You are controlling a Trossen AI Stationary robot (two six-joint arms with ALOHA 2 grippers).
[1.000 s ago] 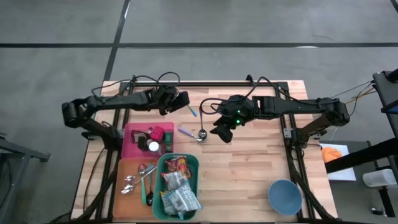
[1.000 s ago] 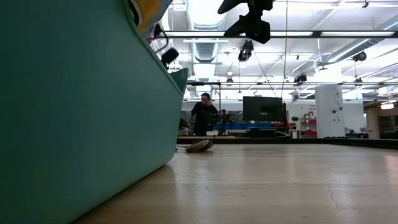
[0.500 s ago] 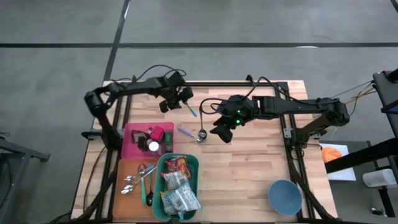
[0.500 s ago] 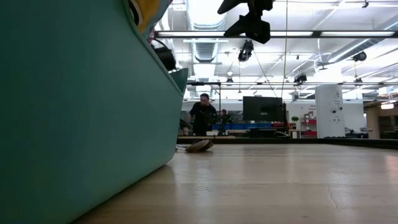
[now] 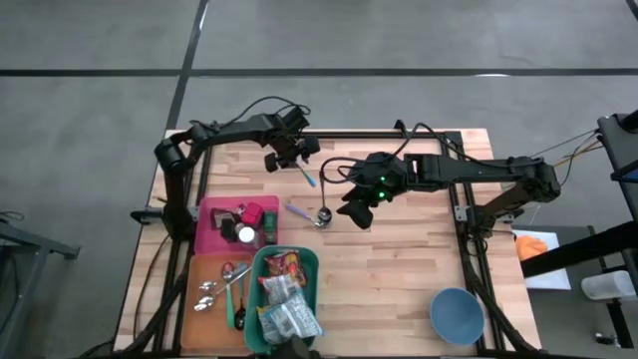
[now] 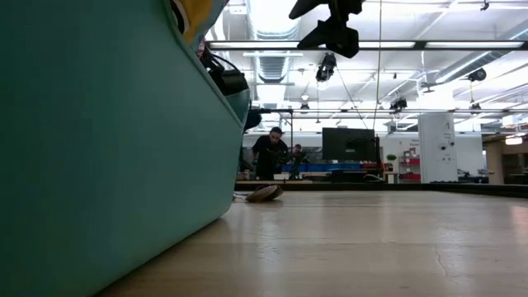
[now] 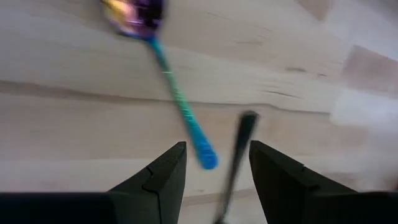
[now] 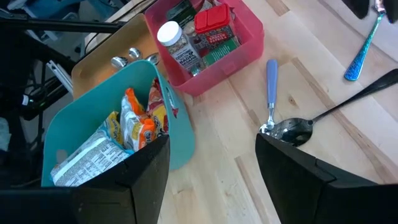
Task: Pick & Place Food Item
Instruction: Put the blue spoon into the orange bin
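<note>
Several food packets (image 5: 283, 295) (image 8: 133, 133) lie in a teal bin (image 5: 313, 267) (image 8: 180, 144) at the table's near left. My left gripper (image 5: 297, 162) (image 7: 214, 182) hangs open, pointing steeply down, over the handle end of a blue spoon (image 5: 308, 178) (image 7: 181, 106) lying flat on the table at the far side. A dark spoon handle (image 7: 241, 148) also lies below its fingers. My right gripper (image 5: 357, 211) (image 8: 211, 183) hovers open and empty above the table's middle, slanting toward the bins.
A pink bin (image 5: 206, 231) with spice jars stands behind the teal bin, and an orange tray (image 5: 202, 267) of spoons lies left of it. A purple-handled spoon (image 5: 297, 209) and a dark spoon (image 8: 297, 129) lie mid-table. A blue bowl (image 5: 457, 315) sits near right.
My left arm has swung out from the table's left edge toward the right. Its gripper has sunk and tipped to point more steeply down, ending over the blue spoon. Its fingers stay open. Nothing on the table has moved.
</note>
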